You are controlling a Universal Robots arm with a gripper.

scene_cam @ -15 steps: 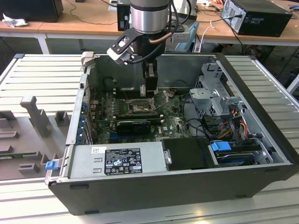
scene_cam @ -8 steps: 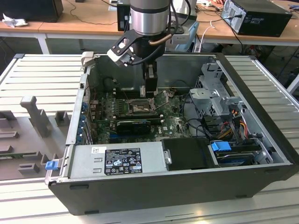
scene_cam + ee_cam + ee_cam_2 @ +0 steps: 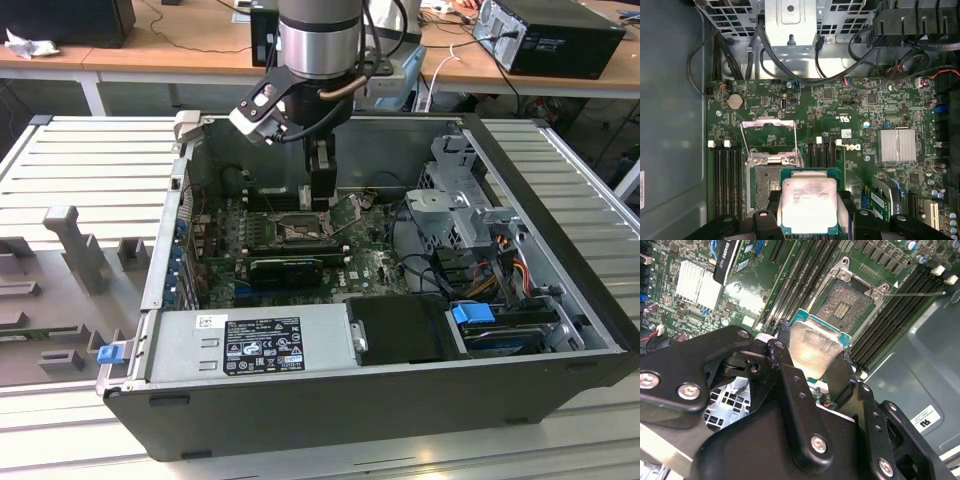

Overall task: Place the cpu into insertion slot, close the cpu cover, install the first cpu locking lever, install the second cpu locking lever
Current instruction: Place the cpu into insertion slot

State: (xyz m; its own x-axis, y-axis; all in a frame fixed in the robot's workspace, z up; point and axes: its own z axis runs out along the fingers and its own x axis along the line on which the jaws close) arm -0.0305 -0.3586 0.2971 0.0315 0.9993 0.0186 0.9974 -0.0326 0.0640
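The cpu (image 3: pixel 807 205) has a pale silver face edged in green. The slot (image 3: pixel 847 302) is dark, gold-speckled, with a silvery rim. The board (image 3: pixel 855 135) is green; its ribbed heatsink (image 3: pixel 897 145) silver-white. The gripper (image 3: pixel 815 344) is black with silver screws (image 3: pixel 819 443).
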